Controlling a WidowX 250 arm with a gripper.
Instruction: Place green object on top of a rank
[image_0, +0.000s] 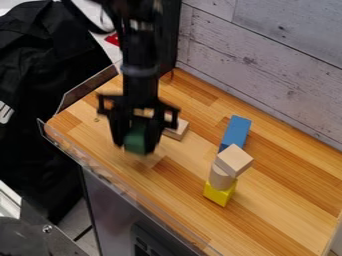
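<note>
1. The black robot arm (140, 62) is coming into the frame at the top edge, left of centre, and is running almost straight down toward the tabletop (267, 210).
2. At its lower end, the gripper (137, 149) is hanging tips down at the left of centre, its wider upper part spreading out to both sides above the fingers.
3. The fingers are standing on either side of the green block (135, 140) and, as far as the blur is letting one judge, are grasping it; whether its underside is touching the wood is impossible to tell.
4. A pale wooden block (178, 129) is lying just beside the gripper, on its right in the frame, partly hidden behind it.
5. Right of centre and lower down, a yellow block (219, 194) is sitting on the tabletop, bearing a pale wooden cylinder (220, 177), and a pale wooden cube (234, 160) is resting on top of that. This stack is standing well apart from the green block.
6. A blue block (236, 131) is lying above the stack in the frame, its lower end near the cube.
</note>
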